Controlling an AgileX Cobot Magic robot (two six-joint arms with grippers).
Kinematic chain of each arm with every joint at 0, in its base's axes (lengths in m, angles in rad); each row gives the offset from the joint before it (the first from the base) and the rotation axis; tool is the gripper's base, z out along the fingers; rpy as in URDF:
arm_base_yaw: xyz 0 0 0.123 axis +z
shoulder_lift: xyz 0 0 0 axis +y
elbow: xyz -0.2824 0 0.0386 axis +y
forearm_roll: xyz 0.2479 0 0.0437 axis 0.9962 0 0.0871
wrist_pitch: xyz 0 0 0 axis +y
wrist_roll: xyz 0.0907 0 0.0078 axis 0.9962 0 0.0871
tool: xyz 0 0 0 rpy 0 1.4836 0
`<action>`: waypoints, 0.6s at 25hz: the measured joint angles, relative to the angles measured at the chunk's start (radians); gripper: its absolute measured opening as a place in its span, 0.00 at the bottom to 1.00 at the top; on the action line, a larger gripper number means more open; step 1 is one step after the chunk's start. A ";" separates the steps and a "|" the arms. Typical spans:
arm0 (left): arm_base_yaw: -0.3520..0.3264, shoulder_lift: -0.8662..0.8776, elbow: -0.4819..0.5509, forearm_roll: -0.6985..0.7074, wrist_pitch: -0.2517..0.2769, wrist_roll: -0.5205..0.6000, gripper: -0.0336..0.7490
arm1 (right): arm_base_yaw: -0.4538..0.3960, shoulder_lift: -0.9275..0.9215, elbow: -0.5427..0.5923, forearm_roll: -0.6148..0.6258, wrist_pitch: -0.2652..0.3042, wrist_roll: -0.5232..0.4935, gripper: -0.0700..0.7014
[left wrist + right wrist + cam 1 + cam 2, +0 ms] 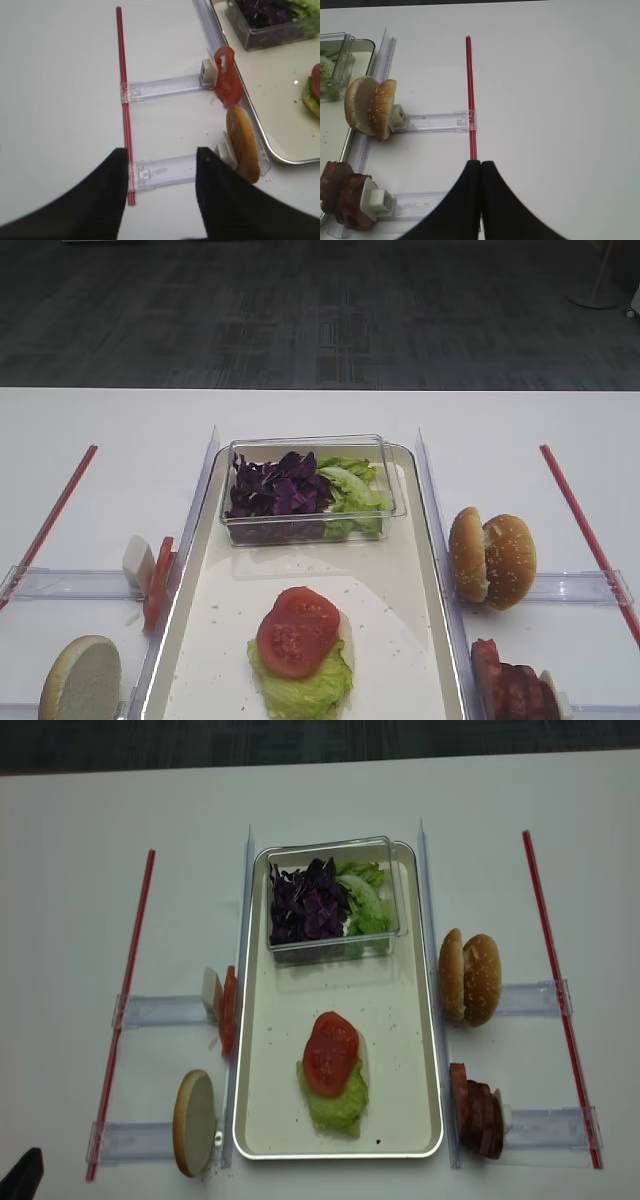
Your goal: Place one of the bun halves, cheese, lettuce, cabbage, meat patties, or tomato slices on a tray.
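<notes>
Exterior high view: tray (196,640) sits mid-surface, holding a stack of lettuce (300,688) topped by a tomato slice (297,631), with a pale layer just showing under them.
Clear box (305,490): at the tray's far end, purple cabbage (275,485) on its left, more green leaf on its right.
Left racks: spare tomato slices (227,82) stand on edge in the farther holder; a bun half (243,143) stands in the nearer one, both just beside the tray's rim.
Right racks: paired bun halves (371,107) in the farther holder, meat patties (342,197) in the nearer one.
Left claw (161,192): partly open, nothing between its fingers, hovering over bare surface near the bun holder.
Right claw (480,200): partly open, empty, over the red strip (470,95).
Likely step: choosing the next layer; a patty or the left bun half both look plausible.
Doing it well: approach an upright piece from above, fingers straddling its flat faces, squeeze lightly so soft bread does not dent.
Placement: lower flat and centred on the stack, then release without dragging the tomato sideways.
Risk: knocking the neighbouring slices out of their holder.
</notes>
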 joint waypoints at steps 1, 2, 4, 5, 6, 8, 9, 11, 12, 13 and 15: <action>0.000 -0.007 0.000 0.000 0.000 0.000 0.42 | 0.000 0.000 0.000 0.000 0.000 0.000 0.56; 0.000 -0.010 0.000 0.000 0.000 0.000 0.42 | 0.000 0.000 0.000 0.000 0.000 0.000 0.56; 0.000 -0.012 0.000 0.000 0.002 0.000 0.42 | 0.000 0.000 0.000 0.000 0.000 0.000 0.56; 0.000 -0.012 0.000 0.000 0.002 0.000 0.42 | 0.000 0.000 0.000 0.000 0.000 0.000 0.56; 0.000 -0.012 0.000 0.000 0.002 0.000 0.42 | 0.000 0.000 0.000 0.000 0.000 0.000 0.56; 0.000 -0.012 0.000 0.000 0.002 0.000 0.42 | 0.000 0.000 0.000 0.000 0.000 0.000 0.56; 0.000 -0.012 0.000 0.000 0.002 0.000 0.42 | 0.000 0.000 0.000 0.000 0.000 0.000 0.56; 0.000 -0.012 0.000 0.000 0.002 0.000 0.42 | 0.000 0.000 0.000 0.000 0.000 0.000 0.56; 0.000 -0.012 0.000 0.000 0.002 0.000 0.42 | 0.000 0.000 0.000 0.000 0.000 0.000 0.56; 0.000 -0.012 0.000 0.000 0.002 0.000 0.42 | 0.000 0.000 0.000 0.000 0.000 0.000 0.56; 0.000 -0.012 0.000 0.000 0.002 0.000 0.42 | 0.000 0.000 0.000 0.000 0.000 0.000 0.56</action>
